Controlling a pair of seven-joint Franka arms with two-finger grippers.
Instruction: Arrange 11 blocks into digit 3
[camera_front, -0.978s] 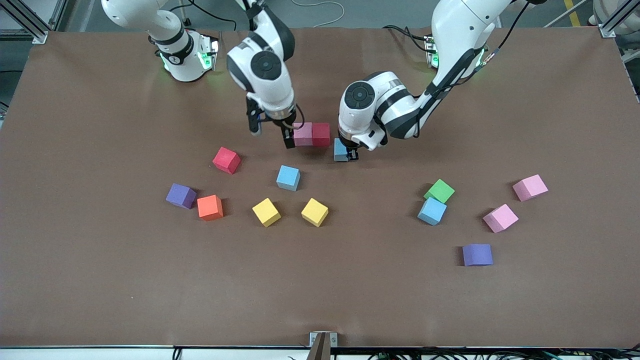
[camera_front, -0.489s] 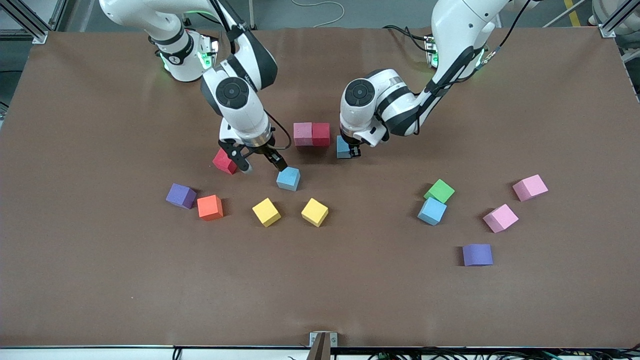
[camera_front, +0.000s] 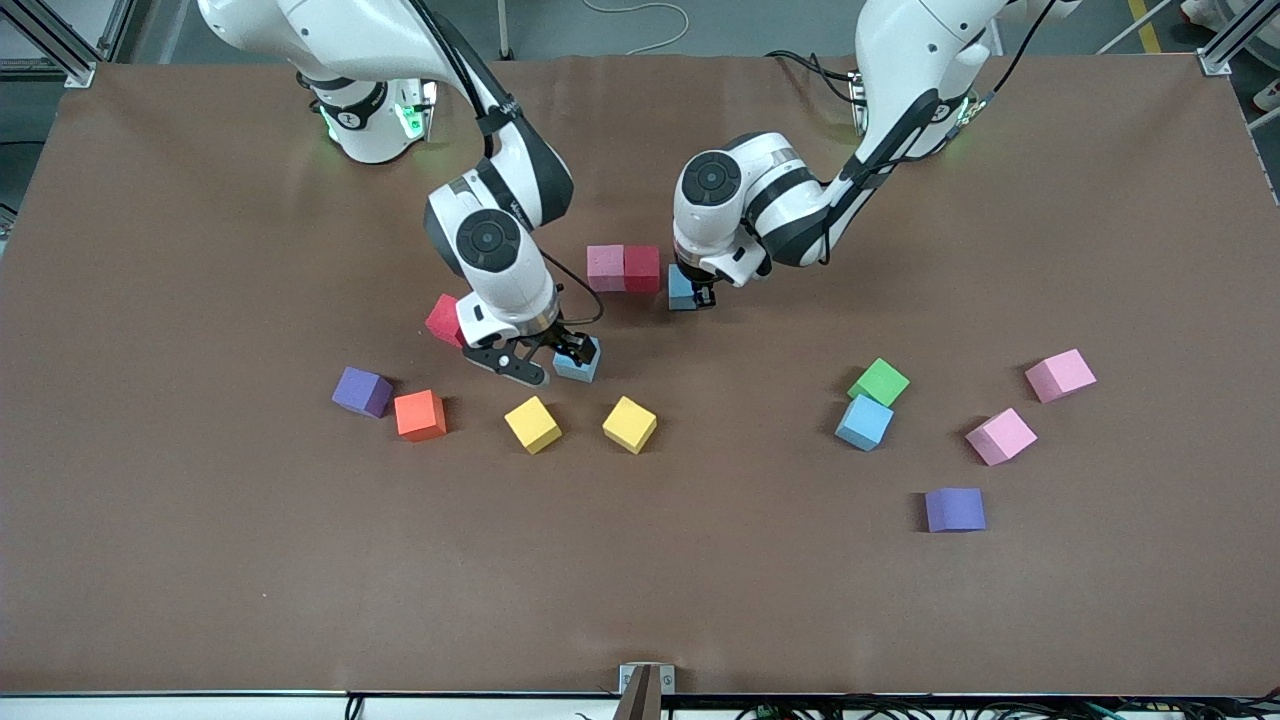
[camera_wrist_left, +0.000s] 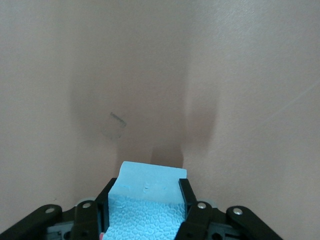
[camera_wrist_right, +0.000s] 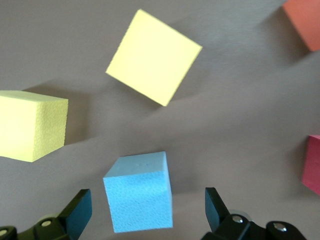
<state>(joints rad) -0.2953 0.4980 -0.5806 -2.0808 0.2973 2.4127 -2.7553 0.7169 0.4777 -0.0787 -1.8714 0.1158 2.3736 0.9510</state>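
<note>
Left gripper (camera_front: 694, 296) fingers clamped on light blue block (camera_front: 682, 290) beside pink-red pair (camera_front: 623, 268), right gripper (camera_front: 547, 362) fingers apart over another light blue block (camera_wrist_right: 140, 191).

We see open table (camera_front: 700, 590) nearer the camera; two yellow blocks (camera_front: 533, 424) crowd the light blue block (camera_front: 583, 366)

Even overhead light, soft shadows

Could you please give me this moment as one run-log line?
left gripper: shut on light blue block beside red block | right gripper: open over another light blue block
</note>
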